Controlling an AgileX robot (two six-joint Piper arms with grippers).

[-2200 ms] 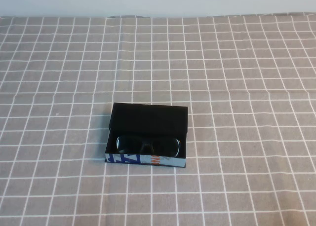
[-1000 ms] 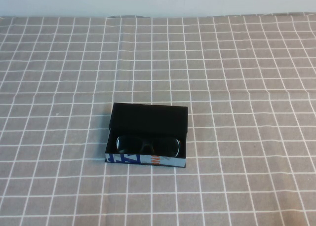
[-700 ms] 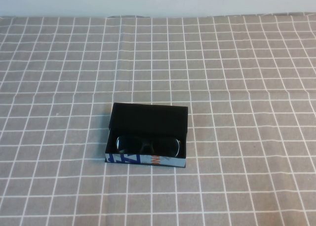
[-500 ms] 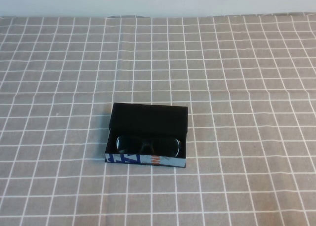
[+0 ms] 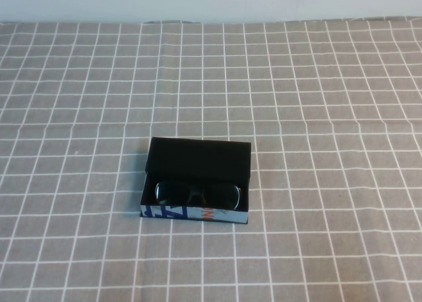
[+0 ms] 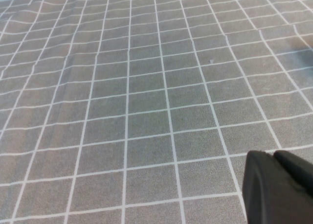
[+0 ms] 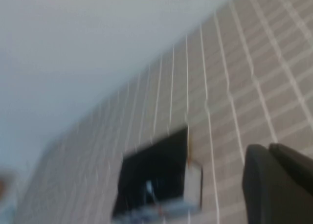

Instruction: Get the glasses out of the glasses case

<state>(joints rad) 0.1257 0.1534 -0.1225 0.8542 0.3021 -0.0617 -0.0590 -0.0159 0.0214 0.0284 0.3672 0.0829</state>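
The glasses case point(image 5: 198, 158) lies open on the grey checked cloth a little left of the middle, with its black lid tipped back and its pale blue front facing me. The black glasses point(image 5: 196, 194) lie inside it. Neither arm shows in the high view. My left gripper point(image 6: 274, 155) is shut and empty over bare cloth, with just the case's edge in its view. My right gripper point(image 7: 269, 148) is shut and empty, well away from the case. The open case also shows, blurred, in the right wrist view point(image 7: 156, 177).
The grey cloth with white grid lines point(image 5: 316, 117) covers the whole table. A pale wall point(image 5: 211, 2) runs behind the far edge.
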